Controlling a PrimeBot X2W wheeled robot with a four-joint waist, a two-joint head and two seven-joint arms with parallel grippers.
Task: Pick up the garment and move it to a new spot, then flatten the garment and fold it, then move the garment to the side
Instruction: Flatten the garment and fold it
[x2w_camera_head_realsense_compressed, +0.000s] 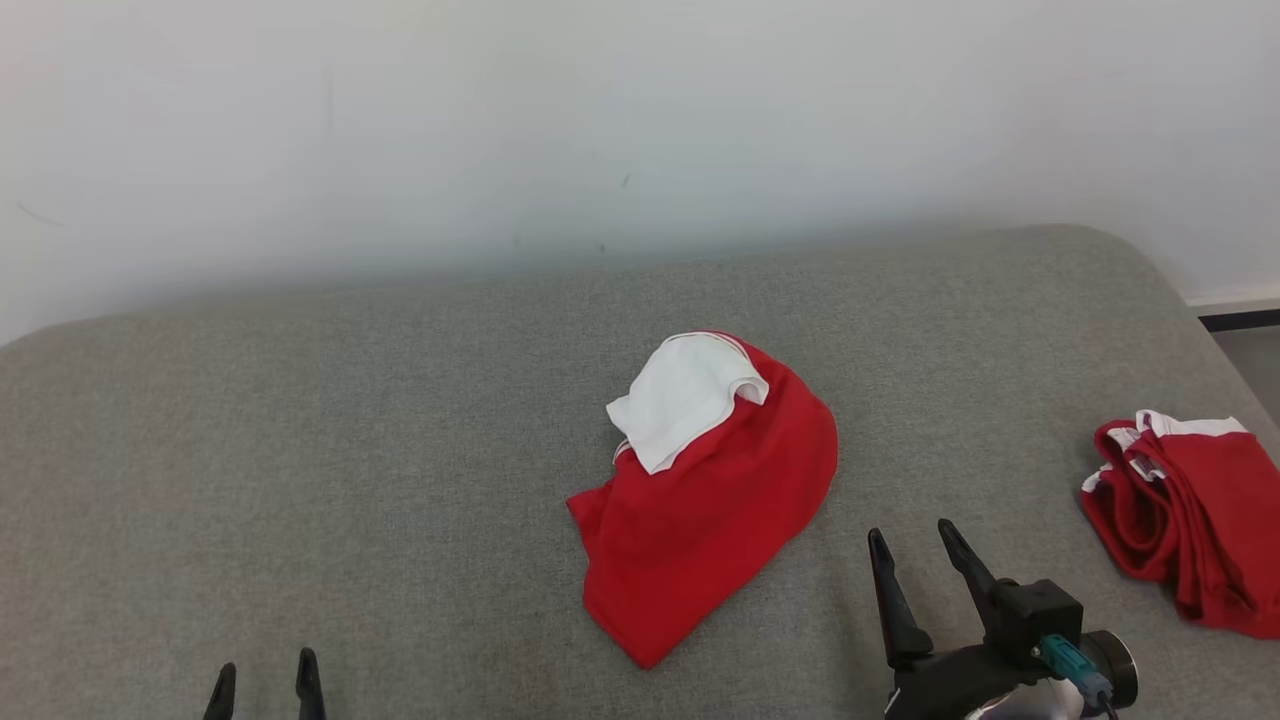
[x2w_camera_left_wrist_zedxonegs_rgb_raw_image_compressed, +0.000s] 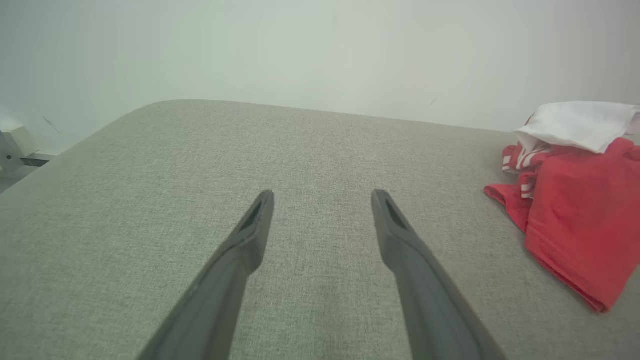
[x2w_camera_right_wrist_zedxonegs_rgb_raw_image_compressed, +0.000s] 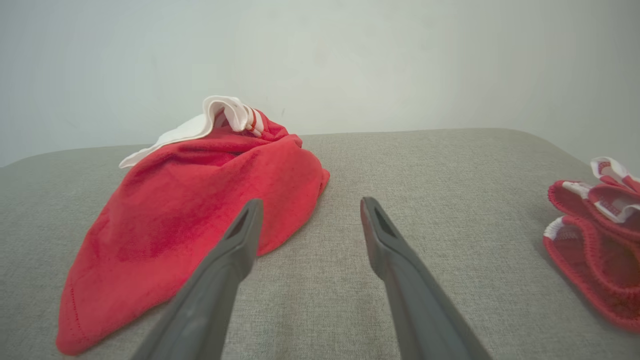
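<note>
With jaws spread wide and empty on left gripper (x2w_camera_head_realsense_compressed: 264, 675) and right gripper (x2w_camera_head_realsense_compressed: 912, 532), hovering over the grey surface (x2w_camera_head_realsense_compressed: 350, 450). Step one, not begun: eyeing the crumpled red garment (x2w_camera_head_realsense_compressed: 710, 510) mid-surface, white flap (x2w_camera_head_realsense_compressed: 685, 400) on top, maybe lining. Next: reach in, pinch, lift

Red-and-white cloth heaps: two, a crumpled garment (x2w_camera_head_realsense_compressed: 700, 500) at the middle and a folded heap (x2w_camera_head_realsense_compressed: 1190, 520) at the right edge; whether that heap is a single piece cannot be told.
Grippers: two, the left gripper (x2w_camera_head_realsense_compressed: 265, 662) near left and the right gripper (x2w_camera_head_realsense_compressed: 911, 530) near right.
Dark fingers (x2w_camera_left_wrist_zedxonegs_rgb_raw_image_compressed: 250, 235): four, two on each gripper.
Grey cushioned surface (x2w_camera_head_realsense_compressed: 300, 480): one.
Pale wall (x2w_camera_head_realsense_compressed: 640, 120): one, at the far side.
</note>
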